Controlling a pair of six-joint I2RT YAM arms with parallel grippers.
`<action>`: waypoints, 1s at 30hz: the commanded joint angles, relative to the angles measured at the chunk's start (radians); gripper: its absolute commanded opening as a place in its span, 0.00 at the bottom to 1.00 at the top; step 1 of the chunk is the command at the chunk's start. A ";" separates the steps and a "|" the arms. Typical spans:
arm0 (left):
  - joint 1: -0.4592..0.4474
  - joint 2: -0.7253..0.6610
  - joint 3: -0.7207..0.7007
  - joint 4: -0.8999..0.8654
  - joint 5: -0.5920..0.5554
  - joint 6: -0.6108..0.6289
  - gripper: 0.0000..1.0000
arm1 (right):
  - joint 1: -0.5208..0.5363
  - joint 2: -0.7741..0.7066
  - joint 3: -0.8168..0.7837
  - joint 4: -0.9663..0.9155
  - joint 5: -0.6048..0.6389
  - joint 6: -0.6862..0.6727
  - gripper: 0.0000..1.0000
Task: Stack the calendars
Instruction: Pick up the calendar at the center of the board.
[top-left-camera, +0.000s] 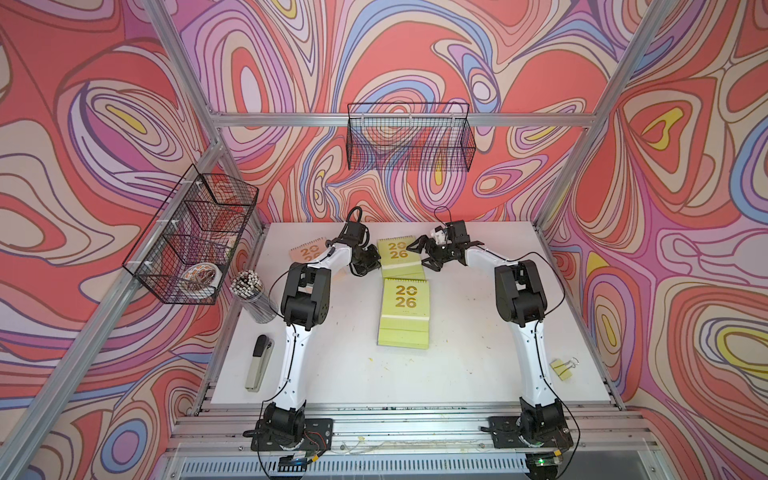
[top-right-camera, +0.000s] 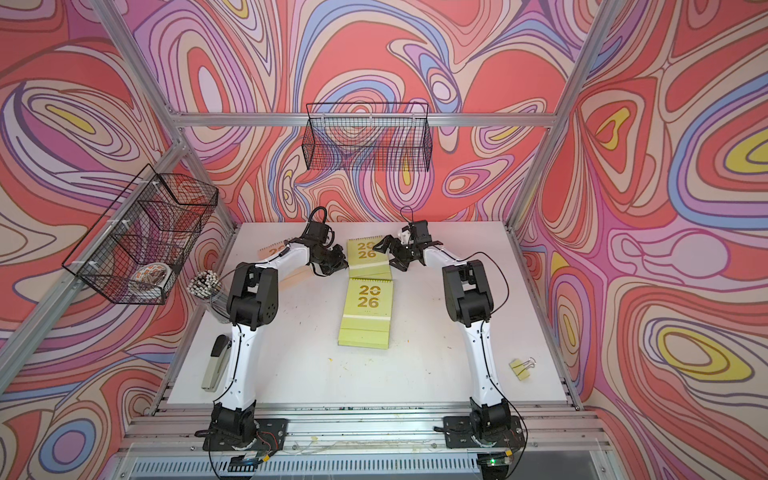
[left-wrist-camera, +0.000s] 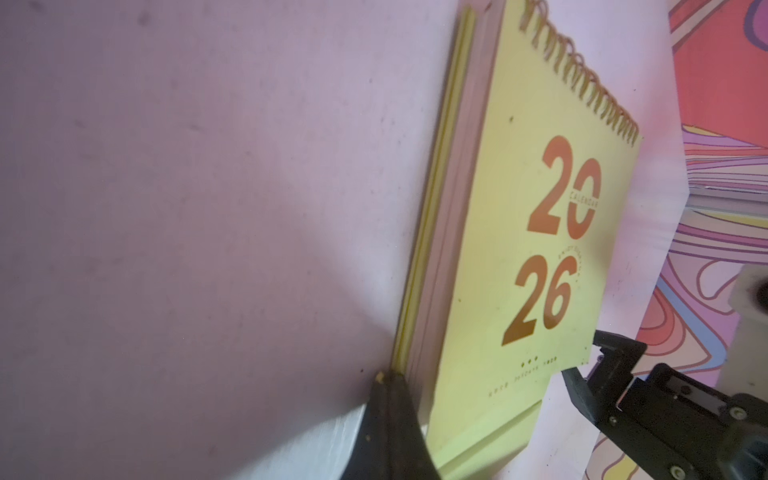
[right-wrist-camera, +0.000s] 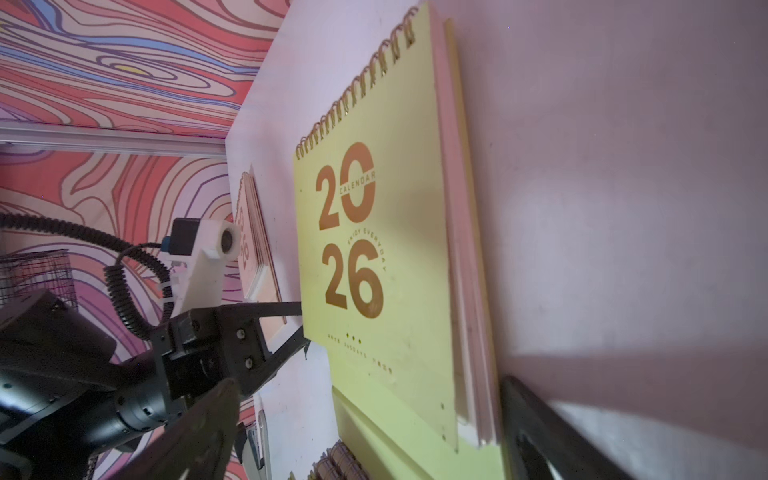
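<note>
Calendars (top-left-camera: 404, 316) looked thin, light, rather stiff — the far green calendar (top-left-camera: 398, 255) lay at twelve o'clock, best taken by a side edge. Left gripper (left-wrist-camera: 388, 386) was pressed together beside it; right gripper (top-left-camera: 422, 255) spread wide.

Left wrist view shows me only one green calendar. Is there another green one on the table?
Observer: Yes. A second green calendar lies flat right next to the far green calendar, on the side nearer the arm bases.
Operator: Any calendar of another colour?
Observer: A peach calendar lies near the back of the table, partly hidden behind the left arm.
</note>
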 joint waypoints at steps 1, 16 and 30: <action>-0.004 0.058 -0.001 -0.008 0.030 -0.026 0.00 | 0.015 0.058 -0.037 0.110 -0.090 0.082 0.98; 0.003 0.042 -0.004 -0.022 0.026 -0.018 0.00 | -0.009 -0.001 -0.152 0.354 -0.095 0.190 0.50; 0.017 0.006 0.003 -0.046 0.018 -0.010 0.00 | -0.027 -0.013 -0.202 0.550 -0.068 0.303 0.07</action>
